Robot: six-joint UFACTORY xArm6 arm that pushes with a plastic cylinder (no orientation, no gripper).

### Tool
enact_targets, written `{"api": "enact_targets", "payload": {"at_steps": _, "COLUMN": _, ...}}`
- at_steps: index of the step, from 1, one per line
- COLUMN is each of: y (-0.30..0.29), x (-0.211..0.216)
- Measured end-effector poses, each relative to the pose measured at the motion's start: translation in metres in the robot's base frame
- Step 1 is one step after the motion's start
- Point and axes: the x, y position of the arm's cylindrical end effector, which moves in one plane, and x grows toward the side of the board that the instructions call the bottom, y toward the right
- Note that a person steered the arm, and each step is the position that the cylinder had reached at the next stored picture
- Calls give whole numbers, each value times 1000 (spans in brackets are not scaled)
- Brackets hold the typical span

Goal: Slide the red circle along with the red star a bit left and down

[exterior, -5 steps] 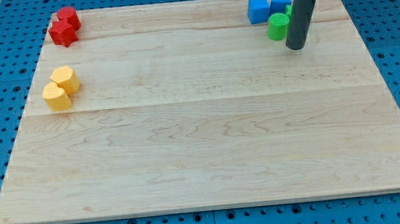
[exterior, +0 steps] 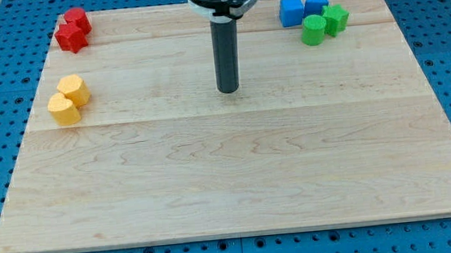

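Observation:
The red circle (exterior: 78,20) and the red star (exterior: 69,36) sit touching each other at the board's top left corner, the star just below and left of the circle. My tip (exterior: 228,89) rests on the board near the top middle, far to the right of both red blocks and a little lower than them.
Two yellow blocks (exterior: 68,99) lie together at the left edge, below the red pair. Two blue blocks (exterior: 303,8), a green circle (exterior: 313,30) and a green star (exterior: 335,18) cluster at the top right. The wooden board (exterior: 239,183) lies on a blue pegboard.
My tip has moved left and slightly down, from beside the green blocks at the top right to the top middle. The green star is now uncovered. No block has moved.

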Motion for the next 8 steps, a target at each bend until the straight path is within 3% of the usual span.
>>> {"api": "enact_targets", "payload": {"at_steps": 2, "y": -44, "x": -66}}
{"api": "enact_targets", "payload": {"at_steps": 3, "y": -47, "x": -122}}
{"api": "enact_targets", "payload": {"at_steps": 5, "y": -116, "x": -192}}
{"api": "enact_targets", "payload": {"at_steps": 8, "y": -262, "x": -205}}
